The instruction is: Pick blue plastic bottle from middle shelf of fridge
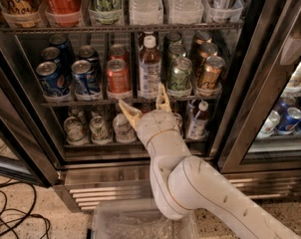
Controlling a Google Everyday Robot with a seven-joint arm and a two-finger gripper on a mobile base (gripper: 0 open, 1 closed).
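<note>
The blue plastic bottle (149, 67) stands upright on the middle shelf (90, 102) of the fridge (270, 73). It has a white cap, a dark drink and a pale label, and is taller than the cans beside it. My gripper (144, 103) is open, its two tan fingers spread in a V just below the bottle's base, at the shelf's front edge. It holds nothing. The white arm rises from the lower right and hides part of the bottom shelf.
Blue cans (53, 76) and a red can (118, 77) stand left of the bottle; green (180, 76) and gold cans (209, 73) stand right. Cans and clear bottles fill the rack above (140, 4). A small white-capped bottle (198, 119) is on the bottom shelf. Cables (11, 213) lie on the floor.
</note>
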